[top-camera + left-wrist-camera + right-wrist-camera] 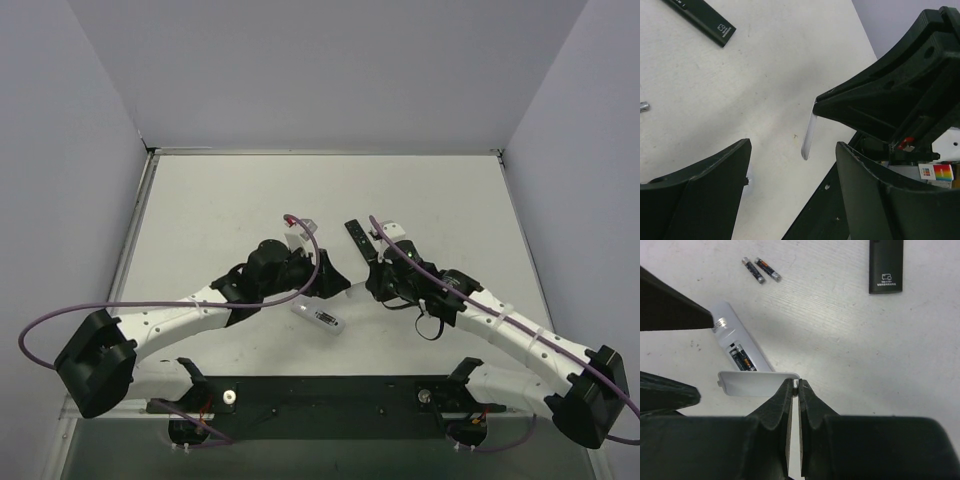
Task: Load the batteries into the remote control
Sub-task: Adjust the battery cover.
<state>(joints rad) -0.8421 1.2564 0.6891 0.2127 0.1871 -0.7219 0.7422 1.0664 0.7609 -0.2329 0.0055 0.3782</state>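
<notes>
The white remote control (730, 332) lies back up on the table, also in the top view (318, 316). Its battery bay is open, with dark, orange-marked cells (742, 360) inside. Two loose batteries (761, 269) lie side by side beyond it. My right gripper (796, 383) is shut on the right edge of the white battery cover (752, 382), holding it off the table just short of the remote. The left wrist view has that cover (809, 136) edge-on beyond my left gripper (792, 167), which is open with nothing between its fingers. Both grippers (332, 275) (374, 280) hover close together mid-table.
A slim black remote (886, 265) lies apart on the table, also at the top of the left wrist view (702, 16) and behind the grippers in the top view (355, 238). The black base rail (320, 395) runs along the near edge.
</notes>
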